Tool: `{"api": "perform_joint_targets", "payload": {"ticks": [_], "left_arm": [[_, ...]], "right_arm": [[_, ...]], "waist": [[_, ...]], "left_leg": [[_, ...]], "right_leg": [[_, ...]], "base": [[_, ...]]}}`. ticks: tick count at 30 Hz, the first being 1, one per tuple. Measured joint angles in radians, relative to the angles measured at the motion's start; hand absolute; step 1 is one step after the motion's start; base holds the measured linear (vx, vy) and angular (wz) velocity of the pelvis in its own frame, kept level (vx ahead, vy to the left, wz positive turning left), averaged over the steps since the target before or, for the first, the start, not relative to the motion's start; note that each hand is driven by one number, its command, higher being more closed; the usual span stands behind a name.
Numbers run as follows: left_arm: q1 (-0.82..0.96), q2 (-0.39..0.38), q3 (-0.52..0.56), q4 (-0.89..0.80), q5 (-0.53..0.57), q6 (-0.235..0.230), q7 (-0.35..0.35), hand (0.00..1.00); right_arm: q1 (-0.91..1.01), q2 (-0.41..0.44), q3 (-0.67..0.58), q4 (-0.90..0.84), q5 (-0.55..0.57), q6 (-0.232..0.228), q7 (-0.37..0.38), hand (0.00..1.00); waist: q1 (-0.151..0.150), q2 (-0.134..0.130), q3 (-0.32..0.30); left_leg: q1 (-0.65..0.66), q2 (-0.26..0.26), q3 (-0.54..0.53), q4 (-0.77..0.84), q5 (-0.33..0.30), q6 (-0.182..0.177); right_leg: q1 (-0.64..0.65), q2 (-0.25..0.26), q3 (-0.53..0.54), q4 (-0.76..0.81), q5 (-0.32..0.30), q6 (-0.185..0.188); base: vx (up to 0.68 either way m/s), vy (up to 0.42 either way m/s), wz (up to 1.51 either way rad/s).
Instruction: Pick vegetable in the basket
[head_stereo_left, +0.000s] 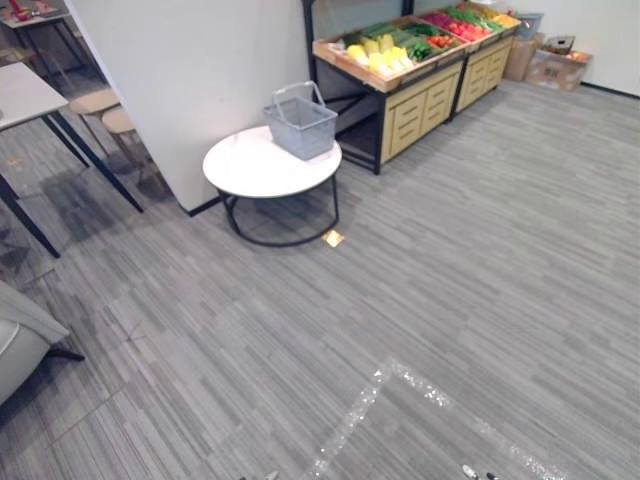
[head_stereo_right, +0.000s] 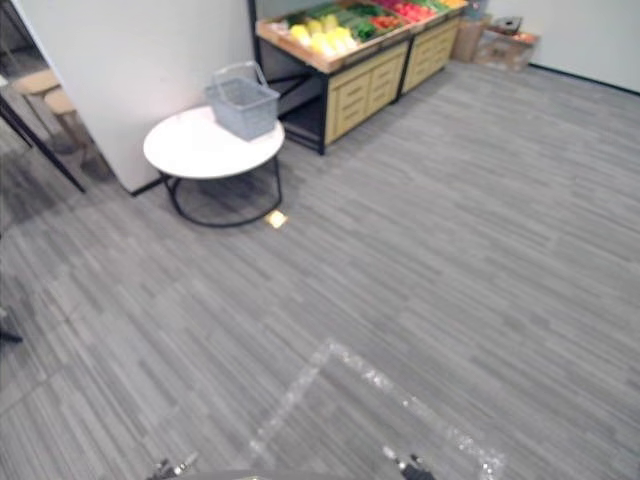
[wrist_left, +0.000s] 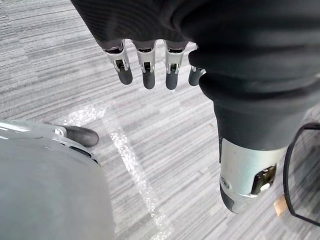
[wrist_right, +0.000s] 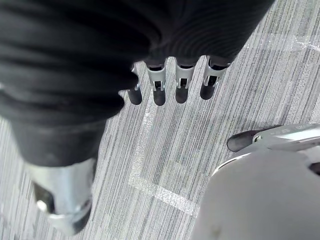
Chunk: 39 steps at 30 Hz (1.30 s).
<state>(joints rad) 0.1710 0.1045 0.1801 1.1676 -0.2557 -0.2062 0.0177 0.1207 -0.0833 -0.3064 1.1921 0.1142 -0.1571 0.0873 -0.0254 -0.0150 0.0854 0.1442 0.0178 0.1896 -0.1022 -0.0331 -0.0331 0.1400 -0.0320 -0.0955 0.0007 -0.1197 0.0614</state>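
A grey plastic basket (head_stereo_left: 301, 123) with its handle up stands on the far edge of a round white table (head_stereo_left: 250, 170) some way ahead of me. Behind it a wooden stand (head_stereo_left: 400, 85) carries yellow, green and red vegetables (head_stereo_left: 385, 52) in slanted trays. My left hand (wrist_left: 145, 62) hangs over the bare carpet with straight fingers and holds nothing. My right hand (wrist_right: 172, 80) hangs the same way, fingers straight, nothing in it.
A white wall corner (head_stereo_left: 190, 80) stands left of the table. Stools (head_stereo_left: 105, 110) and a dark-legged table (head_stereo_left: 25, 95) lie further left. A small yellow tag (head_stereo_left: 333, 238) lies on the carpet by the round table. Cardboard boxes (head_stereo_left: 555, 62) sit at the far right. Silver tape lines (head_stereo_left: 400, 375) mark the carpet.
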Motion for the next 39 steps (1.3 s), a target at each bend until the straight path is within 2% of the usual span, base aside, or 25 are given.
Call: {"api": "perform_joint_targets", "payload": {"ticks": [5, 7, 9, 11, 15, 17, 18, 19, 20, 21, 22, 24, 27, 28, 29, 30, 31, 33, 34, 35, 36, 37, 38, 39], "left_arm": [[0.000, 0.001, 0.001, -0.009, 0.038, 0.000, 0.012, 0.00], [-0.003, 0.001, 0.001, -0.014, 0.042, 0.000, 0.016, 0.00], [-0.034, -0.001, -0.013, -0.016, 0.041, 0.001, 0.019, 0.00], [-0.076, 0.007, -0.024, -0.018, 0.040, 0.001, 0.023, 0.00], [-0.121, 0.008, -0.026, -0.036, 0.040, 0.000, 0.055, 0.00], [-0.120, 0.009, -0.012, -0.036, 0.039, 0.000, 0.066, 0.00], [-0.113, 0.003, -0.004, -0.039, 0.038, 0.000, 0.073, 0.00], [-0.101, -0.004, 0.004, -0.047, 0.038, 0.001, 0.077, 0.00], [-0.092, -0.018, 0.043, -0.070, 0.031, 0.001, 0.080, 0.00], [-0.091, -0.026, 0.065, -0.092, 0.028, 0.002, 0.085, 0.00], [-0.084, -0.029, 0.074, -0.109, 0.022, 0.000, 0.086, 0.00], [-0.075, -0.038, 0.089, -0.115, 0.012, 0.001, 0.086, 0.00], [-0.075, -0.051, 0.100, -0.126, -0.006, -0.002, 0.084, 0.00], [-0.075, -0.057, 0.101, -0.138, -0.006, -0.004, 0.084, 0.00], [-0.074, -0.059, 0.101, -0.143, -0.006, -0.006, 0.085, 0.00], [-0.072, -0.061, 0.101, -0.146, -0.008, -0.012, 0.086, 0.00], [-0.069, -0.063, 0.101, -0.148, -0.008, -0.015, 0.087, 0.00], [-0.060, -0.068, 0.097, -0.147, -0.008, -0.017, 0.086, 0.00], [-0.053, -0.068, 0.096, -0.138, -0.008, -0.017, 0.086, 0.00], [-0.053, -0.062, 0.091, -0.134, -0.008, -0.018, 0.085, 0.00], [-0.053, -0.051, 0.091, -0.134, -0.008, -0.020, 0.085, 0.00], [-0.054, -0.035, 0.089, -0.130, -0.007, -0.025, 0.086, 0.00], [-0.054, -0.026, 0.088, -0.128, -0.007, -0.024, 0.086, 0.00], [-0.055, -0.021, 0.088, -0.115, -0.007, -0.024, 0.086, 0.00]], "right_arm": [[0.000, -0.003, -0.001, 0.000, -0.038, 0.001, 0.002, 0.00], [-0.006, -0.007, -0.005, 0.000, -0.041, 0.003, -0.005, 0.00], [-0.042, -0.018, -0.012, 0.000, -0.076, 0.005, -0.017, 0.00], [-0.067, -0.018, -0.022, -0.007, -0.078, 0.006, -0.023, 0.00], [-0.075, -0.016, -0.042, -0.007, -0.079, 0.016, -0.054, 0.00], [-0.071, -0.012, -0.040, -0.007, -0.081, 0.015, -0.057, 0.00], [-0.069, -0.014, -0.039, -0.010, -0.080, 0.014, -0.058, 0.00], [-0.065, -0.015, -0.039, -0.015, -0.080, 0.014, -0.058, 0.00], [-0.046, -0.014, -0.037, -0.035, -0.078, 0.014, -0.059, 0.00], [-0.023, -0.015, -0.031, -0.052, -0.078, 0.014, -0.062, 0.00], [0.002, -0.017, -0.015, -0.064, -0.078, 0.014, -0.065, 0.00], [0.012, -0.021, 0.014, -0.094, -0.078, 0.017, -0.081, 0.00], [-0.017, -0.019, 0.042, -0.128, -0.078, 0.012, -0.082, 0.00], [-0.034, -0.017, 0.061, -0.136, -0.078, 0.011, -0.082, 0.00], [-0.039, -0.018, 0.069, -0.142, -0.078, 0.011, -0.083, 0.00], [-0.039, -0.017, 0.082, -0.158, -0.078, 0.010, -0.083, 0.00], [-0.042, -0.017, 0.089, -0.167, -0.078, 0.000, -0.083, 0.00], [-0.050, -0.020, 0.103, -0.168, -0.078, -0.004, -0.083, 0.00], [-0.064, -0.019, 0.108, -0.162, -0.077, -0.008, -0.083, 0.00], [-0.069, -0.009, 0.112, -0.156, -0.077, -0.008, -0.083, 0.00], [-0.074, 0.004, 0.118, -0.153, -0.077, -0.008, -0.078, 0.00], [-0.078, 0.026, 0.117, -0.151, -0.077, -0.009, -0.075, 0.00], [-0.077, 0.027, 0.117, -0.143, -0.077, -0.009, -0.074, 0.00], [-0.078, 0.026, 0.104, -0.121, -0.077, -0.010, -0.071, 0.00]], "waist": [[0.000, -0.003, 0.002], [0.000, 0.008, 0.012], [0.000, 0.018, 0.050], [-0.002, 0.017, 0.081], [-0.010, 0.015, 0.111], [-0.019, 0.006, 0.119], [-0.015, 0.016, 0.127], [-0.009, 0.022, 0.131], [-0.005, 0.036, 0.138], [-0.002, 0.034, 0.150], [0.004, 0.023, 0.160], [0.003, 0.029, 0.160], [0.014, 0.029, 0.160], [0.030, 0.029, 0.161], [0.034, 0.029, 0.160], [0.038, 0.027, 0.159], [0.046, 0.025, 0.158], [0.060, 0.029, 0.153], [0.060, 0.040, 0.141], [0.061, 0.020, 0.132], [0.061, -0.001, 0.123], [0.059, -0.028, 0.107], [0.058, -0.036, 0.099], [0.058, -0.057, 0.080]], "left_leg": [[0.000, 0.000, 0.009, 0.000, 0.000, 0.000], [-0.004, 0.002, 0.019, 0.001, 0.000, 0.000], [-0.021, 0.009, 0.030, 0.006, 0.009, 0.002], [-0.046, 0.007, 0.030, 0.006, 0.023, 0.005], [-0.072, 0.009, 0.017, 0.007, 0.034, -0.006], [-0.129, 0.029, 0.022, 0.134, -0.033, -0.026], [-0.193, 0.068, 0.030, 0.288, -0.112, -0.052], [-0.225, 0.094, 0.044, 0.376, -0.140, -0.067], [-0.321, 0.138, 0.050, 0.575, -0.148, -0.053], [-0.394, 0.163, 0.039, 0.747, -0.106, -0.025], [-0.444, 0.170, 0.024, 0.859, -0.068, -0.029], [-0.490, 0.149, -0.016, 0.958, -0.096, -0.051], [-0.552, 0.136, 0.008, 0.886, -0.116, -0.047], [-0.569, 0.136, 0.029, 0.766, -0.107, -0.037], [-0.570, 0.134, 0.033, 0.708, -0.097, -0.034], [-0.567, 0.131, 0.041, 0.609, -0.073, -0.034], [-0.551, 0.121, 0.035, 0.465, -0.024, -0.044], [-0.520, 0.106, -0.018, 0.284, 0.027, -0.047], [-0.504, 0.096, -0.034, 0.272, 0.119, -0.046], [-0.509, 0.082, -0.029, 0.284, 0.125, -0.034], [-0.510, 0.066, -0.015, 0.289, 0.105, -0.023], [-0.518, 0.045, -0.002, 0.345, 0.063, 0.006], [-0.516, 0.040, 0.006, 0.370, 0.045, 0.028], [-0.497, 0.025, 0.026, 0.394, 0.007, 0.051]], "right_leg": [[-0.005, 0.000, 0.008, 0.001, 0.003, -0.004], [-0.018, 0.001, 0.018, 0.013, 0.004, -0.005], [-0.070, 0.005, 0.017, 0.083, 0.000, -0.009], [-0.117, 0.000, 0.013, 0.123, -0.011, -0.015], [-0.157, -0.002, -0.009, 0.169, -0.032, -0.034], [-0.174, -0.002, -0.010, 0.204, -0.071, -0.050], [-0.174, 0.014, -0.009, 0.211, -0.084, -0.068], [-0.171, 0.025, -0.008, 0.211, -0.086, -0.072], [-0.166, 0.039, -0.017, 0.216, -0.093, -0.083], [-0.149, 0.038, -0.029, 0.225, -0.103, -0.094], [-0.126, 0.032, -0.031, 0.240, -0.123, -0.104], [-0.097, 0.018, -0.030, 0.250, -0.152, -0.106], [-0.080, -0.008, -0.015, 0.241, -0.163, -0.092], [-0.062, -0.022, -0.008, 0.225, -0.171, -0.074], [-0.046, -0.029, -0.007, 0.217, -0.173, -0.067], [-0.026, -0.040, -0.004, 0.198, -0.180, -0.052], [0.005, -0.057, 0.002, 0.173, -0.192, -0.031], [0.052, -0.082, 0.028, 0.144, -0.209, -0.003], [0.081, -0.101, 0.063, 0.130, -0.217, 0.000], [0.074, -0.116, 0.078, 0.138, -0.212, -0.006], [0.062, -0.132, 0.092, 0.147, -0.198, -0.014], [0.035, -0.162, 0.130, 0.190, -0.138, -0.004], [0.031, -0.171, 0.149, 0.214, -0.117, 0.006], [0.002, -0.183, 0.186, 0.297, -0.073, 0.018]], "base": [[-0.03, -0.023, -0.06], [-0.04, -0.021, -0.17], [-0.08, -0.019, -0.23], [-0.09, -0.012, -0.05], [-0.07, -0.044, 0.14], [-0.05, -0.123, -0.01], [-0.02, -0.131, -0.22], [0.01, -0.118, -0.24], [0.04, -0.099, -0.01], [0.07, -0.103, 0.17], [0.10, -0.068, 0.22], [0.17, -0.003, 0.08], [0.26, 0.061, -0.13], [0.37, 0.126, -0.15], [0.36, 0.128, -0.11], [0.43, 0.170, -0.13], [0.36, 0.172, -0.17], [0.58, 0.396, -0.44], [0.61, 0.464, -0.55], [0.43, 0.317, -0.39], [0.53, 0.341, -0.20], [0.53, 0.323, -0.14], [0.65, 0.362, -0.20], [0.43, 0.215, -0.18]]}}
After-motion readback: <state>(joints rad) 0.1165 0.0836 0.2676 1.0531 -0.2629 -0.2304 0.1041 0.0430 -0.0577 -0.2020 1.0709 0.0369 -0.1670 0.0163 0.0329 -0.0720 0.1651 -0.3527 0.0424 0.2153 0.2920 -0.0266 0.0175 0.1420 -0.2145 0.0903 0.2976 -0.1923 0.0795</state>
